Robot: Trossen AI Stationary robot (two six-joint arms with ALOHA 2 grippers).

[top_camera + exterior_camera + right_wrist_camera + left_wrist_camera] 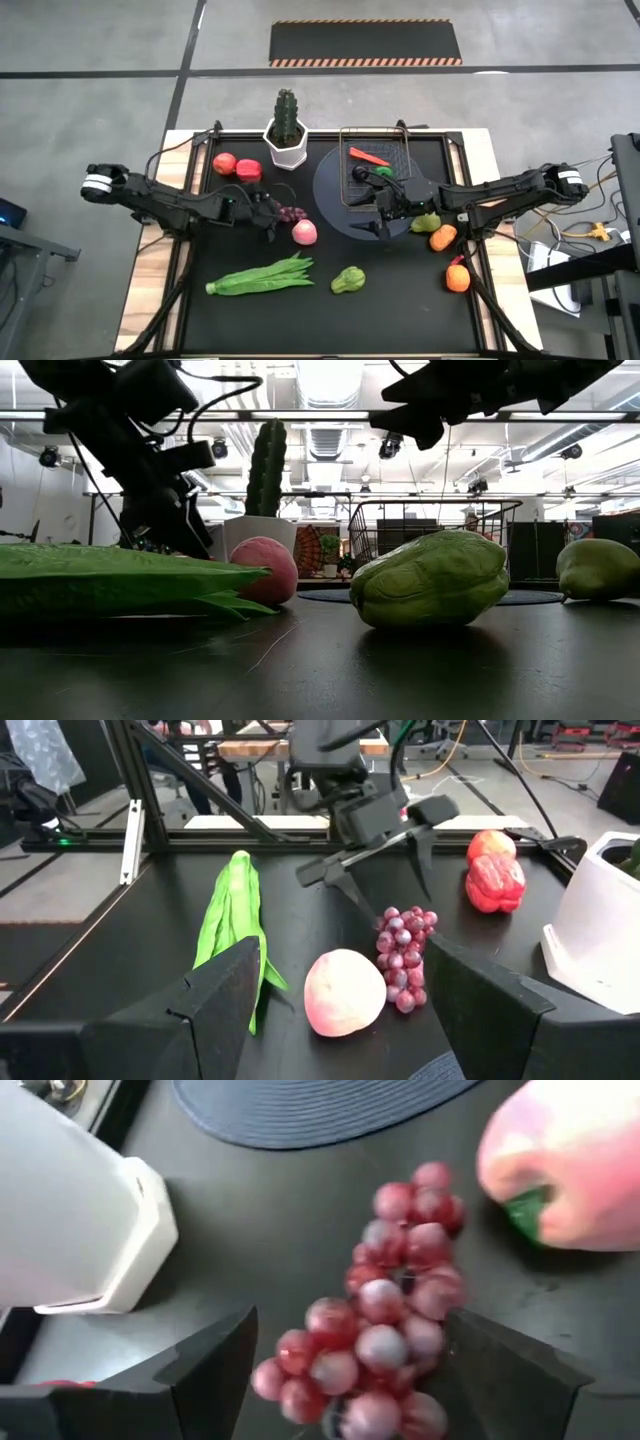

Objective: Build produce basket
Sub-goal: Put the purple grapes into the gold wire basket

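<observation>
1. the left gripper hung low over the black mat, its two dark flat fingers spread apart on either side of the grapes, a bunch of small glossy purple-red beads lying on the mat; nothing was pinched.
2. the grapes lay between the white hexagonal cactus pot and the peach, a smooth pink ball with a green stem spot, just beside the bunch.
3. the right gripper was raised above the edge of the round grey plate, its dark wedge-shaped fingers open and empty, pointed across the mat at the peach and grapes.
4. the basket, a small rectangular box of thin metal wire grid with a wire handle, stood upright on the ribbed plate at the far middle of the table. a slim orange carrot and a dark green round piece lay inside it.
5. a round red apple and a lumpy red bell pepper sat left of the pot.
6. long flat green beans lay in a leafy bundle near the front left, and a wrinkled green fruit sat right of them.
7. a green pear and two oranges lay near the right arm, the nearer orange at the mat's right edge.
</observation>
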